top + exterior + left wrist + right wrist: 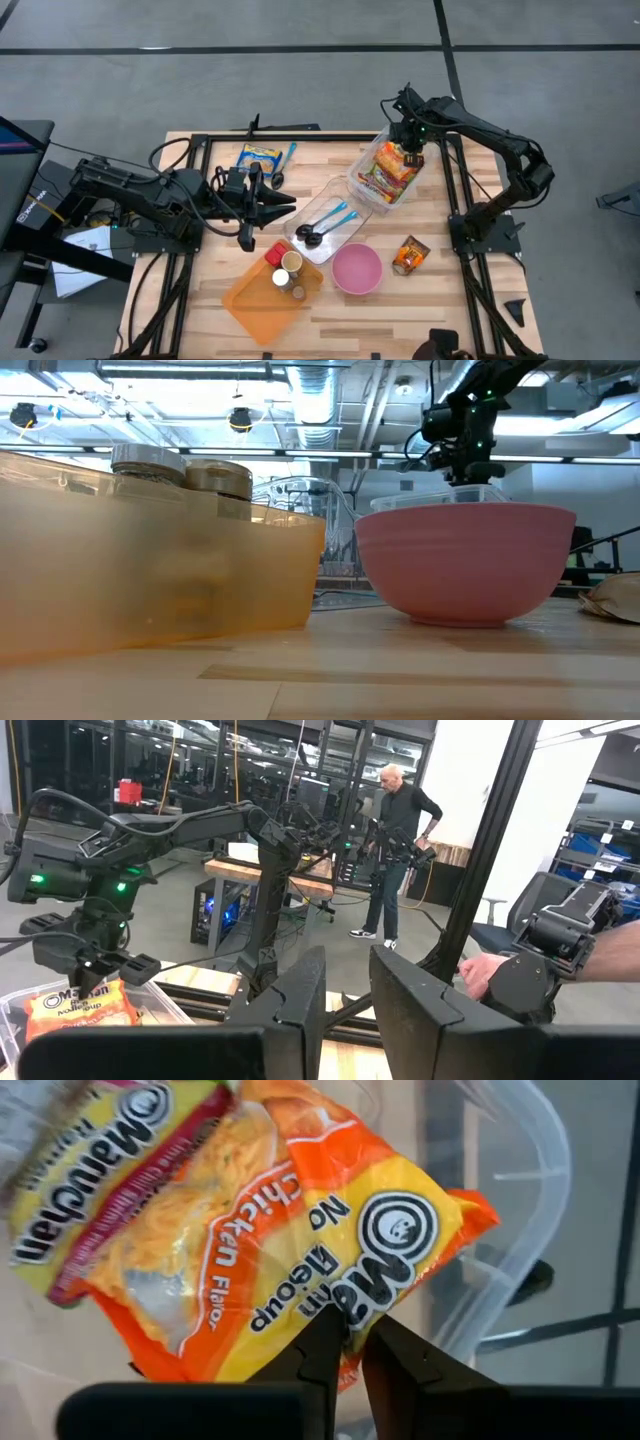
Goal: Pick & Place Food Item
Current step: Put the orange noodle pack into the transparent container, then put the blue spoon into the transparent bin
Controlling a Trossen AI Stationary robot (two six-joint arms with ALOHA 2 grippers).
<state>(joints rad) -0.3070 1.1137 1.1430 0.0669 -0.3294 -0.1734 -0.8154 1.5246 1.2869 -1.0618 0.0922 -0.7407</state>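
An orange noodle packet point(300, 1230) lies in a clear tub point(352, 180) at the table's far right, on top of a yellow-and-red packet point(80, 1210). My right gripper point(358, 1325) points steeply down at the orange packet's edge, its fingers a narrow slit apart. It stands over the tub point(408, 148). My left gripper point(290, 205) hovers level at the table's middle left, pointing right. Its fingers point(300, 1000) are slightly apart with nothing between them. My right gripper comes from above with its fingertips point(338, 1325) at the orange packet's printed edge point(390, 1230). The packet lies flat in the tub on the other packet. Whether the tips still touch the wrapper, I cannot tell.
A pink bowl point(357, 268) and an orange tray point(250, 300) with jars stand near the front edge. Two blue spoons point(328, 225) lie on a clear lid. There is a snack bag point(411, 254) at the right and a yellow packet point(258, 157) at the far left. A person's hand point(485, 972) shows beyond the table.
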